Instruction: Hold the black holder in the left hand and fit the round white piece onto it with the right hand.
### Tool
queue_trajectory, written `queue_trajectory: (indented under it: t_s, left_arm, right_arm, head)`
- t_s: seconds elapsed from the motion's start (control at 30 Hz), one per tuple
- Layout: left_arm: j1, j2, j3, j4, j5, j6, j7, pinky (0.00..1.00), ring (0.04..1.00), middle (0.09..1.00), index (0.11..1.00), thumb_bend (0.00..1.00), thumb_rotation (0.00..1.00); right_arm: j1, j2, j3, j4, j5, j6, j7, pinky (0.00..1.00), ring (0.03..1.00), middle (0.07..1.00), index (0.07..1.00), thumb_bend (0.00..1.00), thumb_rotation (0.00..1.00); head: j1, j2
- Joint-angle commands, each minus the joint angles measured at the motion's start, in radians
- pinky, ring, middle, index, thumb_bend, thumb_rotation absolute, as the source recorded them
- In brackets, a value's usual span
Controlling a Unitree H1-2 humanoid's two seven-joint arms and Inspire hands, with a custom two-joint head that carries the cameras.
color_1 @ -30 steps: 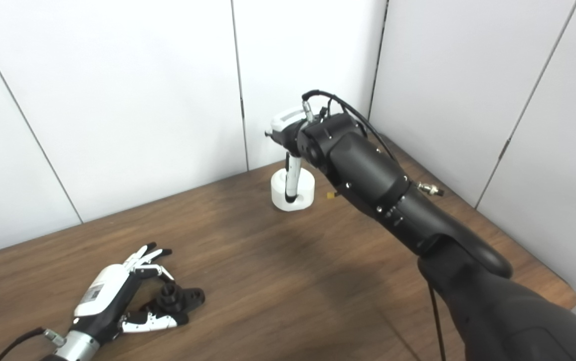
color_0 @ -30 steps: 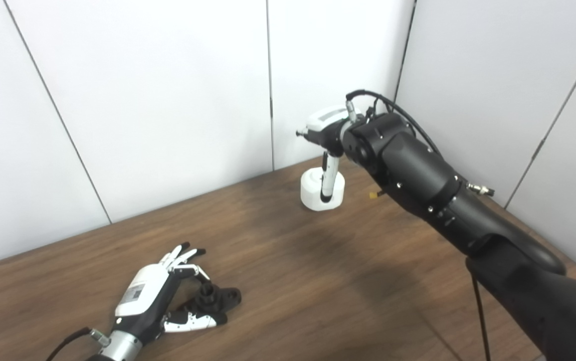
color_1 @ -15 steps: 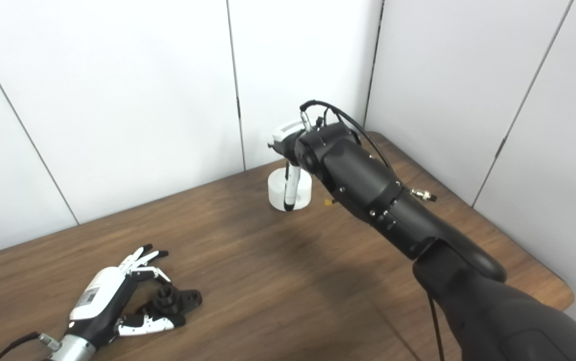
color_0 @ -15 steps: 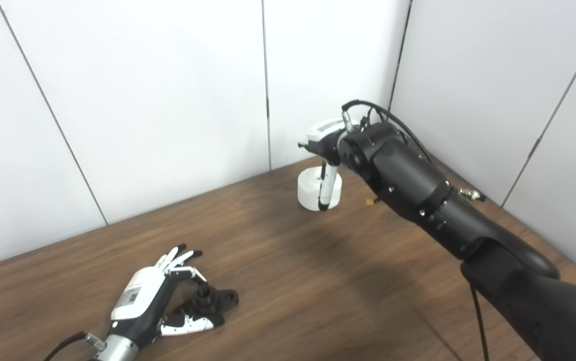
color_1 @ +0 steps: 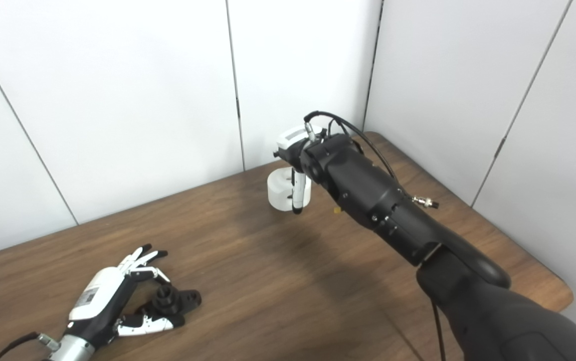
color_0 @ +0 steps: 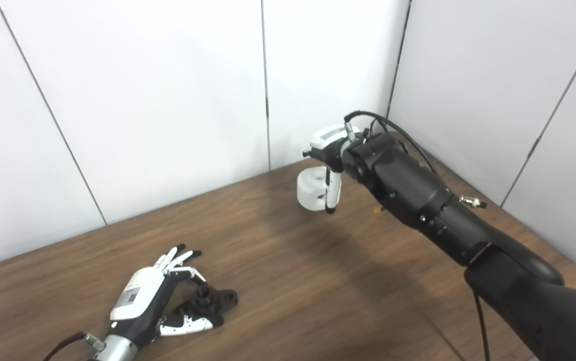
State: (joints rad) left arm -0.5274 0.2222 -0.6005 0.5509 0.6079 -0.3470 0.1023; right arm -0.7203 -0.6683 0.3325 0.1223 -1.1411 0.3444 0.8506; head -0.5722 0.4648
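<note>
Between the left hand's thumb and bent index finger lies the black holder (color_0: 213, 299).

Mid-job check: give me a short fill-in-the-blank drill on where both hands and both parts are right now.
1. The round white piece is gripped by the ____ hand.
2. The black holder rests on the wooden ____, at the near left.
3. The left hand has its thumb and bent index finger around the ____ holder, which is not yet lifted.
4. The white piece is at the ____ end of the table, by the wall corner.

Missing words: right; table; black; far
</note>
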Motion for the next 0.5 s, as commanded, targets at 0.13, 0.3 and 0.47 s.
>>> queue_trajectory:
  t_s: [0.13,0.3,0.47]
  left_arm:
    - [0.080,0.047,-0.028,0.050,0.057,0.048,-0.081,0.99,0.991,0.900,0.483,0.52,0.06]
    - [0.088,0.052,-0.029,0.030,0.061,0.053,-0.088,0.99,0.987,0.898,0.483,0.52,0.06]
    - [0.093,0.054,-0.025,0.022,0.056,0.059,-0.092,0.99,0.984,0.898,0.483,0.52,0.06]
  right_arm:
    - [-0.044,-0.005,0.000,0.037,0.015,-0.015,-0.078,0.90,0.964,0.979,0.925,0.96,0.28]
    - [-0.053,0.010,0.020,0.072,0.018,-0.020,-0.109,0.87,0.959,0.973,0.910,0.95,0.28]
    - [-0.063,0.037,0.015,0.104,0.028,0.009,-0.107,0.89,0.963,0.977,0.907,0.93,0.28]
  head:
    - [0.015,0.008]
    - [0.023,0.015]
    - [0.030,0.016]
